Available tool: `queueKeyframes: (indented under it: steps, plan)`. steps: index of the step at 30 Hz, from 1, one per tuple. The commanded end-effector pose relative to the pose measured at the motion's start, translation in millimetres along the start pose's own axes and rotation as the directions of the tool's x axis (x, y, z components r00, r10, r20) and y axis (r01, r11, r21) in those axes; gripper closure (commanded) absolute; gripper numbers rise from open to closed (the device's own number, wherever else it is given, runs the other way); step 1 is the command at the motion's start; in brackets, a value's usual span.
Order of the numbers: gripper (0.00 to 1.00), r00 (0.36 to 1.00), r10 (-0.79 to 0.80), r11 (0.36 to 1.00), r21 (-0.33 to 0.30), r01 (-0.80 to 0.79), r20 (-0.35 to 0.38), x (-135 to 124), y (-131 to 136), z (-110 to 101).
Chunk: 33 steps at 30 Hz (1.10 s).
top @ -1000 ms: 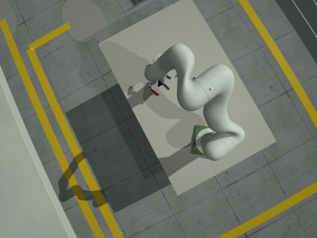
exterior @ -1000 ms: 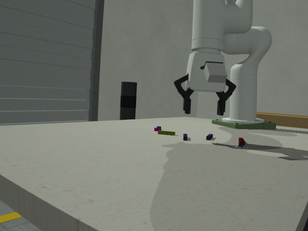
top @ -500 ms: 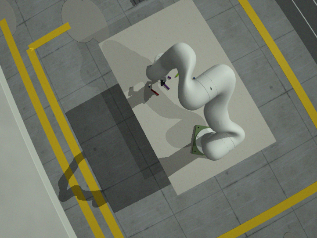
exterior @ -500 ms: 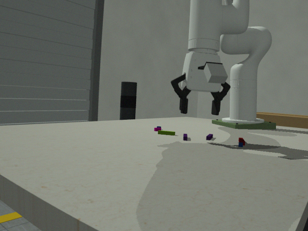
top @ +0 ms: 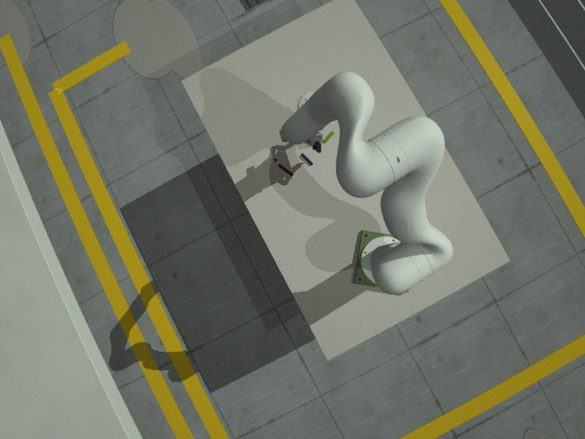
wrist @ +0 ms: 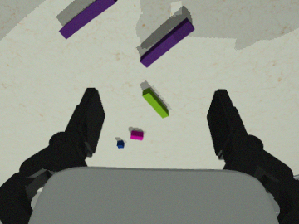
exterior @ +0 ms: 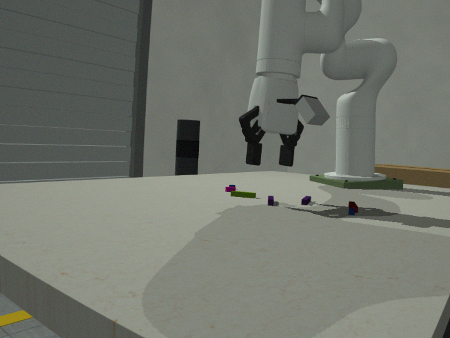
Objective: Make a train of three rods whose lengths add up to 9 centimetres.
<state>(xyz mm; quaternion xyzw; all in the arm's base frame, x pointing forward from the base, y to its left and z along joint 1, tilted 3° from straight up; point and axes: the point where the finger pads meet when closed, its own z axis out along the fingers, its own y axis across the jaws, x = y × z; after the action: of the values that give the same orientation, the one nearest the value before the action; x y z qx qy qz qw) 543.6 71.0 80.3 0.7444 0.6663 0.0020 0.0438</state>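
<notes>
My gripper (exterior: 269,155) is open and empty, held well above the table. In the wrist view the gripper (wrist: 156,114) frames a lime rod (wrist: 155,102), with a magenta rod (wrist: 136,134) and a small blue rod (wrist: 120,143) close to it. Two purple rods (wrist: 88,14) (wrist: 166,42) lie farther out. In the exterior view the magenta rod (exterior: 229,188), lime rod (exterior: 242,194) and the two purple rods (exterior: 270,200) (exterior: 306,199) lie apart on the table. A red rod (exterior: 352,206) lies off to the right with a second blue rod (exterior: 351,211) at its end. No rods touch end to end in a line.
The arm's green base plate (exterior: 356,180) stands at the back right of the table. From above, the red rod (top: 285,170) lies in the arm's shadow near the table's left edge, and a purple rod lies in the light beside it.
</notes>
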Motion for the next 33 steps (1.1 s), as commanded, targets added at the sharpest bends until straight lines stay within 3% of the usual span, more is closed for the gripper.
queueKeyframes:
  steps: [1,6,33]
  plan:
    - [0.00,0.994,-0.100,0.995,0.014,0.101,-0.032,-9,2,0]
    - [0.00,0.979,-0.201,0.980,0.011,0.201,-0.033,-19,4,0]
    - [0.00,0.979,-0.201,0.979,0.010,0.202,-0.033,-19,4,0]
